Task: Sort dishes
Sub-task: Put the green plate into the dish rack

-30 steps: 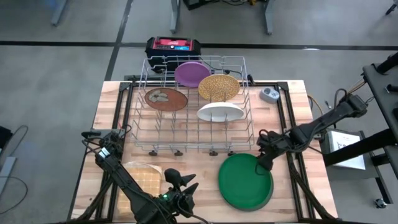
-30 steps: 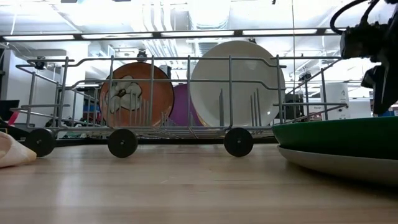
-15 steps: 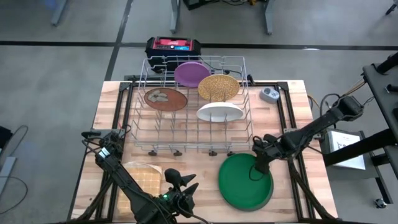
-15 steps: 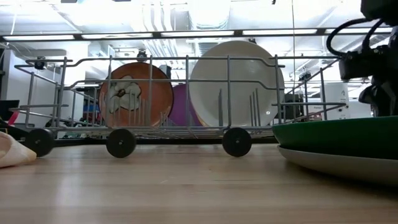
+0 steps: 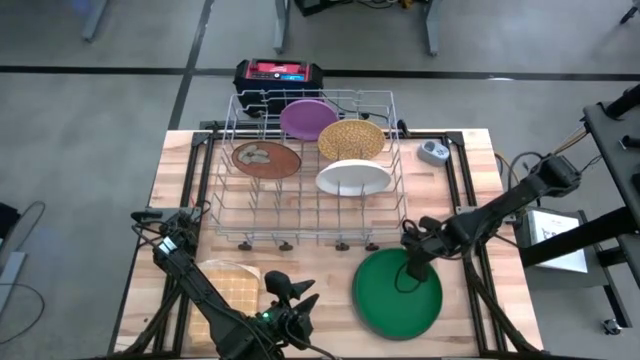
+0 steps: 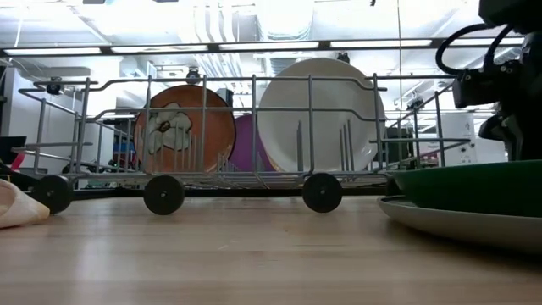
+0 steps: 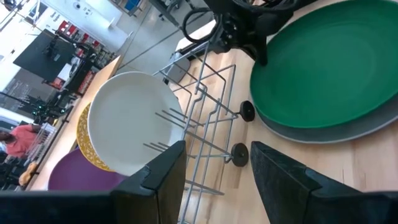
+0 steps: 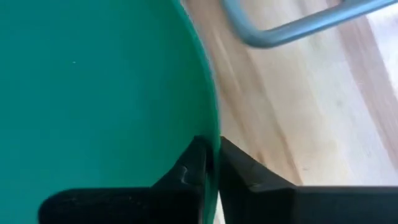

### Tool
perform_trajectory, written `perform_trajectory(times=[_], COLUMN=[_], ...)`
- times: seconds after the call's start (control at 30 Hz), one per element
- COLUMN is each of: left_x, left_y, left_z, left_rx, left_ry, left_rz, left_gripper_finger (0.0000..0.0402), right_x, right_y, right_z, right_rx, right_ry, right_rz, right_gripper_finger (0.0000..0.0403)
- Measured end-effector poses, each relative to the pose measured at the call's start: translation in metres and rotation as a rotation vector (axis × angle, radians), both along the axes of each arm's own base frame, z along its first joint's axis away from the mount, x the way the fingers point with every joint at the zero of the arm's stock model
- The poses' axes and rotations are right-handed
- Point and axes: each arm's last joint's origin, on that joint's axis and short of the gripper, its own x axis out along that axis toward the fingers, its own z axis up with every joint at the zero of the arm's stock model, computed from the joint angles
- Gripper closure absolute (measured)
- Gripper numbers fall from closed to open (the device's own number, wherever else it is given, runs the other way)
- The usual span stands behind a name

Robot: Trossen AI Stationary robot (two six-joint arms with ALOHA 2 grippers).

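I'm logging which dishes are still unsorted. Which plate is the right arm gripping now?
The green plate, lying on a grey plate outside the rack. The right gripper has its jaws shut on its rim; the others stand in the rack.

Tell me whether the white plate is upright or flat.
Upright: the white plate stands on edge between the rack's tines, face toward the low camera.

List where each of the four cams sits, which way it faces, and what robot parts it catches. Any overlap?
High: above the table, straight down; both arms, rack, green plate.
Low: at tabletop height, level across; rack wheels, right arm at the edge.
Left wrist: on the left arm, past its open left gripper toward the white plate.
Right wrist: on the right arm; right gripper shut on the green plate's rim.
Shared: the green plate shows in all four.
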Motion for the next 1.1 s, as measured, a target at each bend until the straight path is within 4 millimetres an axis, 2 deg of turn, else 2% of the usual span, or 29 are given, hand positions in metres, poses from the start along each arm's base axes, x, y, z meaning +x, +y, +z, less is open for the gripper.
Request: perform_trajectory(times=[0.33, 0.8, 1.1], left_x=[0.0, 0.0, -0.005], left_y=[0.0, 0.0, -0.004], left_z=[0.0, 0.0, 0.0], left_rx=[0.012, 0.015, 0.031], left_ry=[0.009, 0.009, 0.023], left_rz=[-0.007, -0.008, -0.026], left_gripper_finger=[0.0232, 0.0232, 0.0232], right_x=[-0.005, -0.014, -0.019], right_y=[0.0, 0.009, 0.018], right_z=[0.017, 0.021, 0.062], right_rx=[0.091, 0.17, 0.197], right_ry=[-0.037, -0.004, -0.15], right_rz=[0.001, 0.046, 0.111], right_gripper_finger=[0.04, 0.0402, 0.0402])
